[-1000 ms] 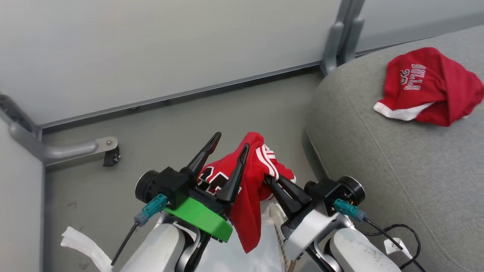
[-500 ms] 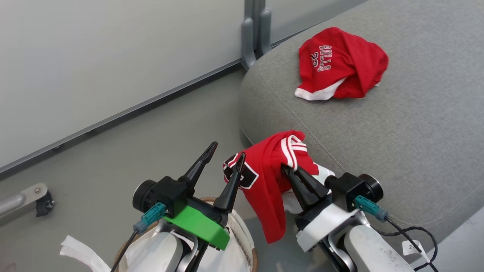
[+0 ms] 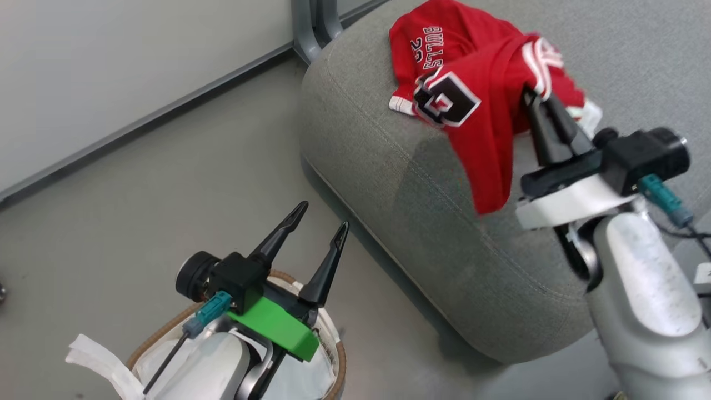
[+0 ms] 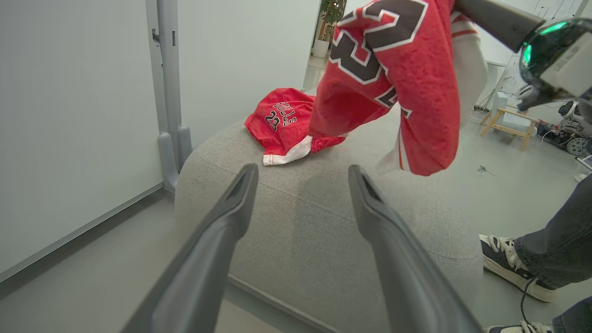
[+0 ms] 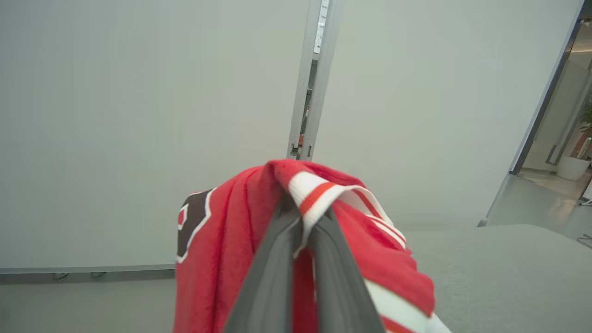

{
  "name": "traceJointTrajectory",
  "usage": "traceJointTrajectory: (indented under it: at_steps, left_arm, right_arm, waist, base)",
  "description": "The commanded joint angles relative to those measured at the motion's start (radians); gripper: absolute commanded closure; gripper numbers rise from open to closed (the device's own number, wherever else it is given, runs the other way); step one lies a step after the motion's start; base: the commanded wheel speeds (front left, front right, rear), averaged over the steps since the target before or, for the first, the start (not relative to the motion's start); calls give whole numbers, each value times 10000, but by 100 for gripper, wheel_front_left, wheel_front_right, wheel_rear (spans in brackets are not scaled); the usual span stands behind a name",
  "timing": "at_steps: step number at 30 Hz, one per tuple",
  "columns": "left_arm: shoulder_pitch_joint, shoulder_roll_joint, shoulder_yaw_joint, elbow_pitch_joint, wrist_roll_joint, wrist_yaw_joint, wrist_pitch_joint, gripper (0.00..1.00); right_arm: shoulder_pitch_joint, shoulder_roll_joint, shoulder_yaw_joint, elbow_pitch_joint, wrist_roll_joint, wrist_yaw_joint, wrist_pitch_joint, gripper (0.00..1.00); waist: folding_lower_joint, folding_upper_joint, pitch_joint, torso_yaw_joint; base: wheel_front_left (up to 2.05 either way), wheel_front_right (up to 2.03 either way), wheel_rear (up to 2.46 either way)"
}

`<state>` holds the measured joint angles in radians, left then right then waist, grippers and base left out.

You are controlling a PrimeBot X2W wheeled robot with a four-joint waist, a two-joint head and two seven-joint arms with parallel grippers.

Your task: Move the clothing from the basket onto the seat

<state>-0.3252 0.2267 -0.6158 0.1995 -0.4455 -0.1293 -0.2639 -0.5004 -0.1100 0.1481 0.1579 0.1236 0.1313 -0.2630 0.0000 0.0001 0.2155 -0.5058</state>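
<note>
1 jersey (image 3: 486,130) hangs from right gripper (image 3: 536,95) above seat (image 3: 422,222)

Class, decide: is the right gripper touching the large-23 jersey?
Touching. Right wrist view: the right gripper has its fingers clamped on the jersey at the striped trim.

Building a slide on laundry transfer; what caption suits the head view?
Right gripper holds the number-23 jersey above the grey seat near the BULLS garment; open left gripper hovers over the basket.
</note>
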Motion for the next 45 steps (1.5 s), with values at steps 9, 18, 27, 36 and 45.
traceJointTrajectory:
  at_steps: [9, 18, 27, 36, 45]
  left_arm:
    - [-885, 744, -318, -306, -168, -27, -8, 0]
    - [-1671, 1303, -594, -713, -211, -27, -7, 0]
    - [-2043, 1307, -754, -849, -304, -27, -7, 0]
    - [-2091, 1198, -659, -767, -348, -27, -7, 0]
    - [-1577, 790, -356, -404, -345, -27, -7, 0]
  right_arm:
    - [-2348, -1294, -1900, 102, -979, -12, -26, 100]
    - [-3600, -1549, -3821, 1132, -2369, -14, -28, 100]
    - [-3750, -1039, -6184, 2909, -3984, -12, -26, 100]
    - [-3051, -302, -8181, 3441, -4854, -12, -26, 56]
    - [-1409, 114, -8538, 3022, -4564, -12, -26, 0]
  waist:
    - [0, -1, 2109, 781]
    - [0, -1, 3518, 1492]
    - [0, -1, 4456, 2078]
    - [0, -1, 4521, 2310]
    - [0, -1, 3297, 2085]
  base:
    - [0, 0, 0]
    - [0, 0, 0]
    - [0, 0, 0]
    - [0, 0, 0]
    - [0, 0, 0]
